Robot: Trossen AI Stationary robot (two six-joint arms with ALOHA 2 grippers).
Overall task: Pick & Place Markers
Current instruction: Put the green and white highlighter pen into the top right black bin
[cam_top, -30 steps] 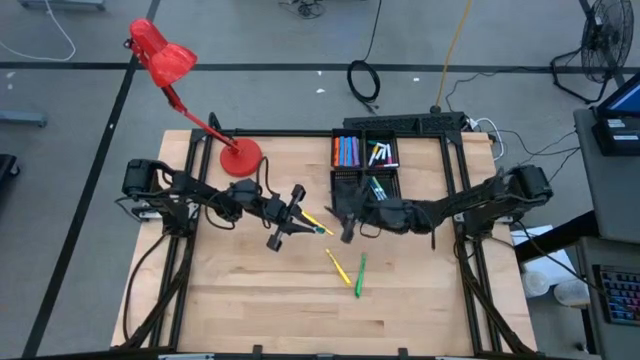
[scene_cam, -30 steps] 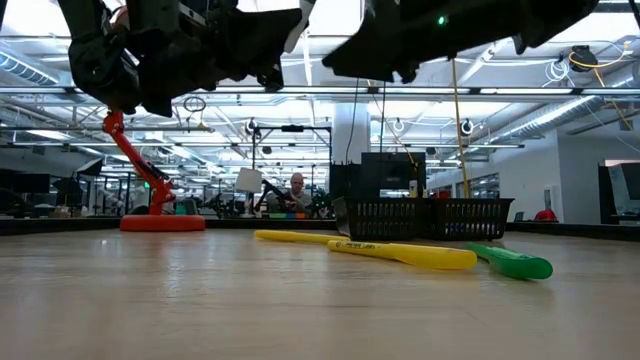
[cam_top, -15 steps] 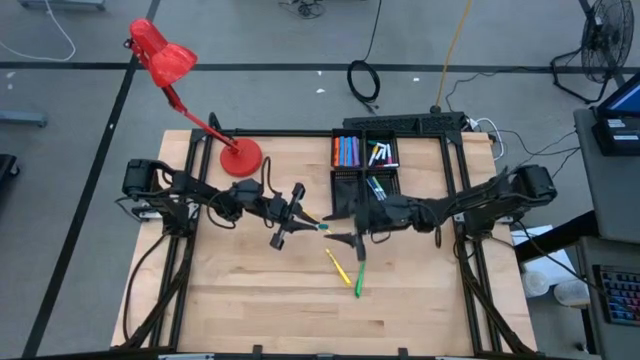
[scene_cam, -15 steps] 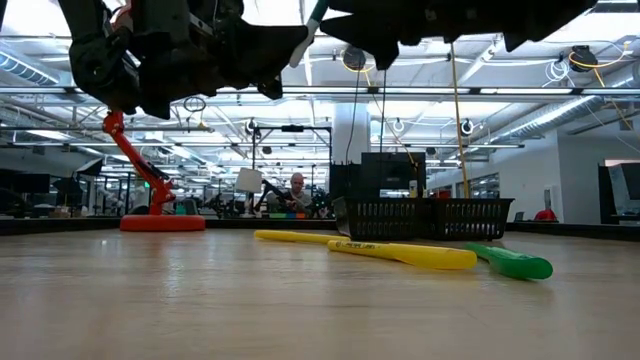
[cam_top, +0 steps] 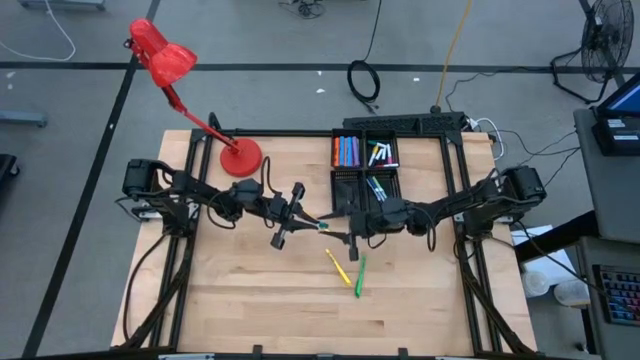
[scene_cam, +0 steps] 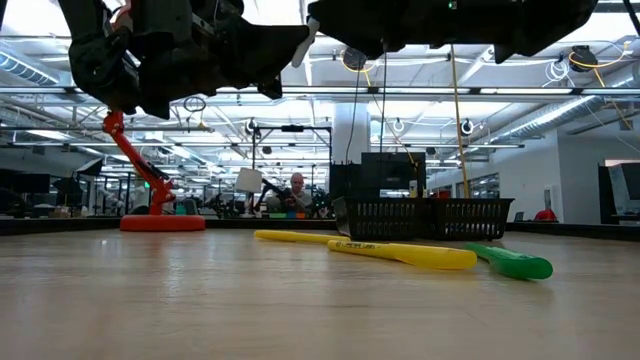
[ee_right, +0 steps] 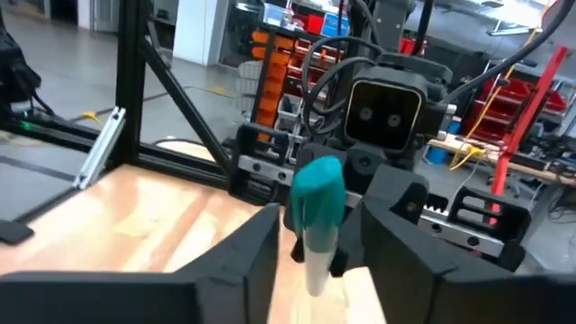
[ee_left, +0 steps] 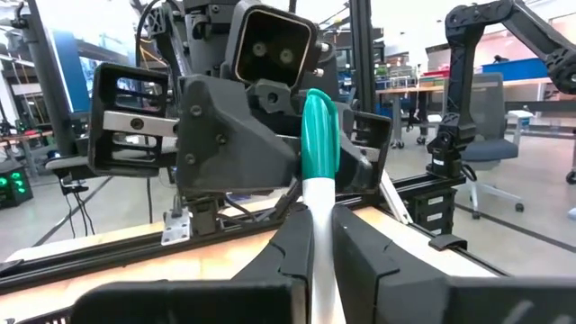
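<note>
**Mid-air above the table: a marker passed between two grippers**

Above the table's middle, a white marker [ee_left: 317,225] with a teal cap is held off the wood by the left gripper [cam_top: 300,216], its fingers [ee_left: 288,252] clenched on the white barrel. The teal end points at the right gripper [cam_top: 348,238], whose fingers [ee_right: 256,247] flank the cap with a gap visible on both sides; nothing is yet gripped by them, and whether they are closing cannot be told from the frames.

A marker like this is judged light and stiff, with a smooth, somewhat slippery plastic barrel, so a hold across the barrel or cap, square to its length, is judged safest; a pinch at the very tip could let it swivel.

Both arms are stretched low and nearly level over the table, meeting end to end. Three markers lie on the wood below: a yellow one [cam_top: 338,266] and a green one [cam_top: 359,276], tips close together, and a second yellow one. More markers are stored in the tray [cam_top: 366,172] at the far edge.
</note>
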